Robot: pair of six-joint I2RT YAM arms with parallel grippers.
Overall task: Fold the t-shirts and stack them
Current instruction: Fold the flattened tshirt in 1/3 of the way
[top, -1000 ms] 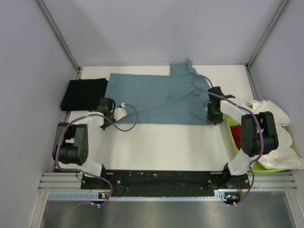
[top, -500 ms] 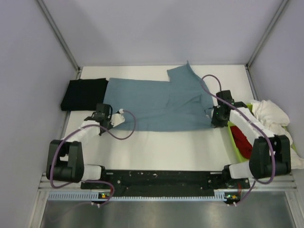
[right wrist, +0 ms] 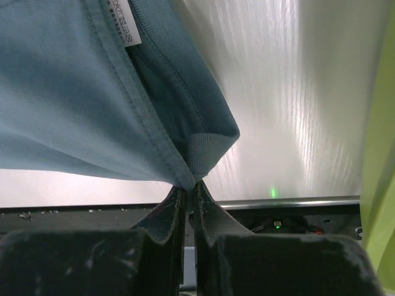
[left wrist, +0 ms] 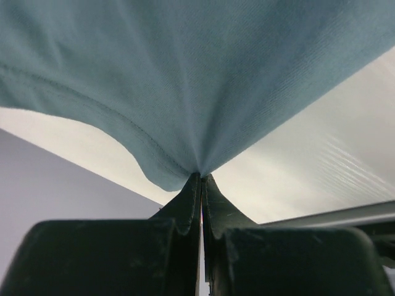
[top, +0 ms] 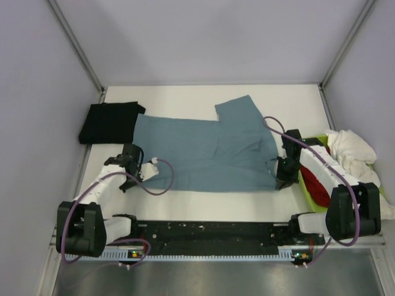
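left jaws pinching slate-blue t-shirt (top: 210, 148) hem, right jaws pinching opposite edge

The slate-blue t-shirt (top: 210, 151) across the middle of the frame is plain, with no print. Its ribbed collar is a darker blue, and its white tag (right wrist: 128, 28) has dark lettering. At upper left is a plain black t-shirt (top: 110, 122). At the right edge are a white t-shirt (top: 352, 151), a red t-shirt (top: 318, 188) and the lime-green bin (right wrist: 379, 154). The bench (top: 185, 98) is white. My left claw (left wrist: 202, 185) and right claw (right wrist: 190, 191) are both black.
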